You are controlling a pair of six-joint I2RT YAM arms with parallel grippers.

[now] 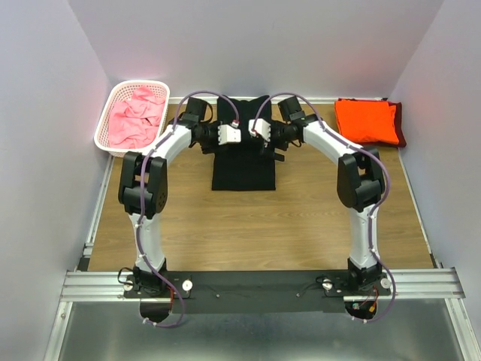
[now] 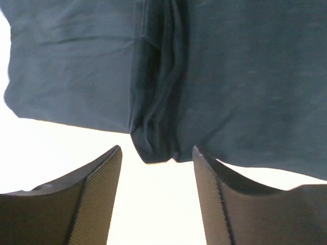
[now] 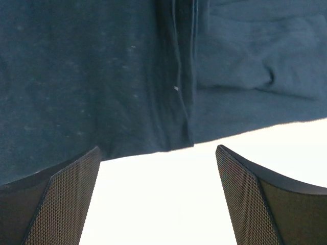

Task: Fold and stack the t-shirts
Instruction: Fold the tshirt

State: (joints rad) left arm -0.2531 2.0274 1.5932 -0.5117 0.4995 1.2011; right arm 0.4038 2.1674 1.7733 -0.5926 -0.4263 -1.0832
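While I hover, black soft-cloth t-shirt: mid-table, sides tucked in, fold unfinished.
Left pincer: released, over its edge.
Right pincer: released too.
Folded orange t-shirt on maroon t-shirt: stacked, done.
Crumpled pink t-shirts in white plastic lattice basket: waiting.

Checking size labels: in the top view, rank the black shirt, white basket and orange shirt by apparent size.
1. Black shirt, partly hidden.
2. White basket, close to the first, so that order is unsure.
3. Orange shirt, clearly smallest.
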